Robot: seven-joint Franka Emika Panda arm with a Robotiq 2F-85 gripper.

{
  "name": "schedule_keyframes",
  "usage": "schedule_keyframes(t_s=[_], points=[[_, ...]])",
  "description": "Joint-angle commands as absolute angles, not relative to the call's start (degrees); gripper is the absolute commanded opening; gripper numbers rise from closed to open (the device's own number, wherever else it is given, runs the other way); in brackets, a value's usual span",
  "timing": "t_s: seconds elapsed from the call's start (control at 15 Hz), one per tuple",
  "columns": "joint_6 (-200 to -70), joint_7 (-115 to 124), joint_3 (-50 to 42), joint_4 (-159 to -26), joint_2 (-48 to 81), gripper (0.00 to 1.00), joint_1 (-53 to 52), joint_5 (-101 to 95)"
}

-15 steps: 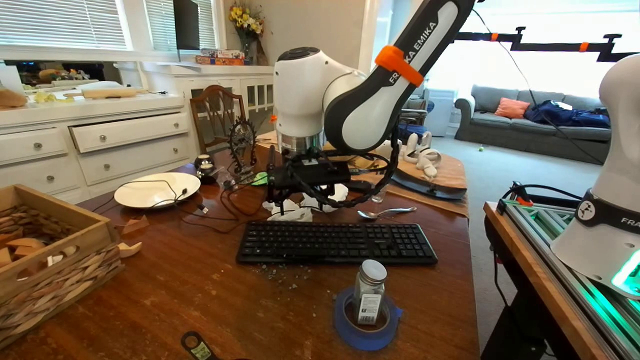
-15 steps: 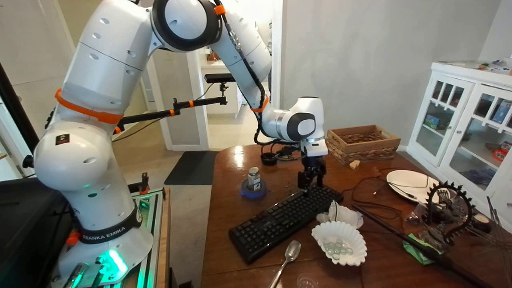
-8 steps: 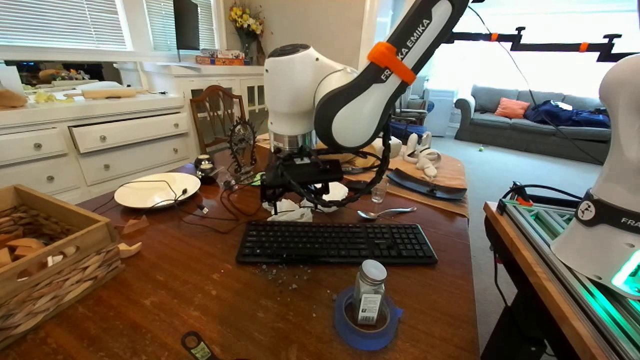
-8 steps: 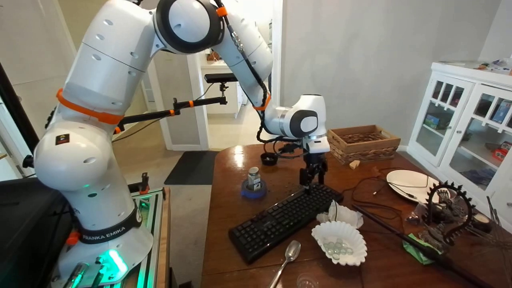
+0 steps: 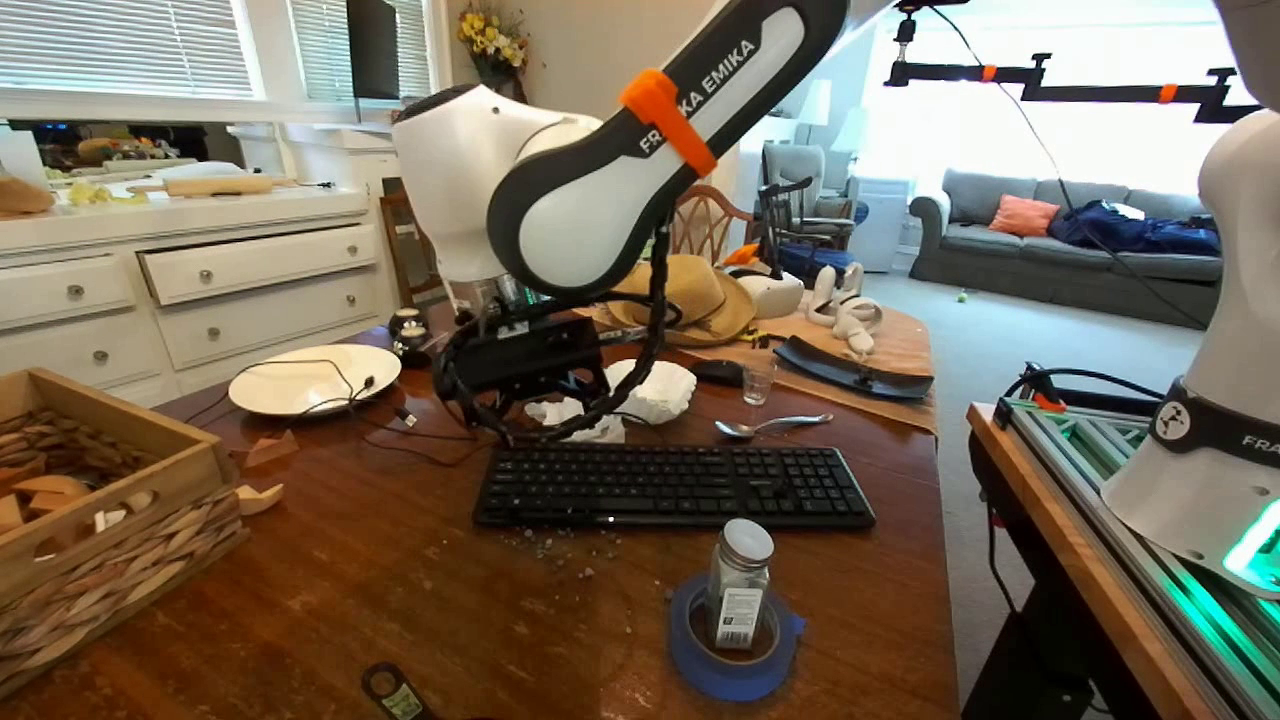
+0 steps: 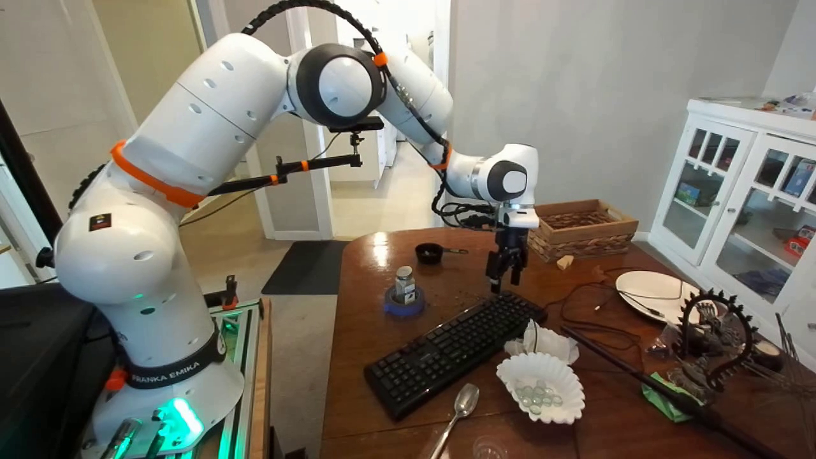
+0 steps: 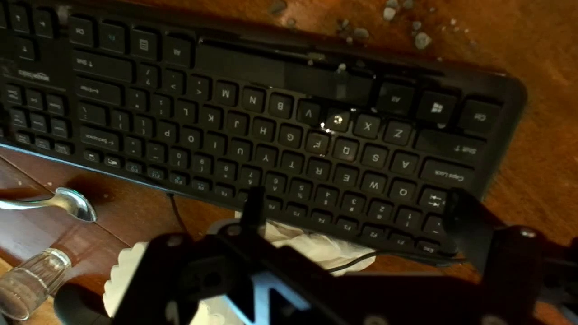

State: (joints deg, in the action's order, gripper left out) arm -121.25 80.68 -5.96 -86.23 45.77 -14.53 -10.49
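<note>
My end effector (image 7: 356,201) spread wide, nothing between fingers. Hangs over Esc-key end of black keyboard (image 7: 271,135); fingertips well clear of keys. Keyboard flat on tabletop (image 5: 400,560). Grey crumbs (image 7: 422,40) just beyond space-bar edge; lidded glass jar (image 5: 740,590) upright inside blue tape roll (image 5: 735,685) on same side. Near function-key edge: crumpled white sheet (image 6: 554,343), fluted white bowl (image 6: 553,373) holding glass beads (image 6: 539,396), spoon (image 6: 466,400). Farther off on same tabletop: white plate (image 6: 650,280), woven basket (image 6: 583,243).
</note>
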Motion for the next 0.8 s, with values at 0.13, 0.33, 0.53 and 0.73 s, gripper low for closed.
schedule_keyframes(t_s=[0.13,0.33,0.53,0.73], points=[[-111.50,85.85,-8.22,-66.51,58.86,1.00,-14.21,-10.22],[-107.40,86.89,-8.57,-58.35,64.39,1.00,-13.09,-9.72],[-108.46,86.39,-8.49,-61.35,62.42,1.00,-13.02,-10.52],[-107.15,86.49,-8.59,-56.75,65.60,1.00,-12.45,-10.35]])
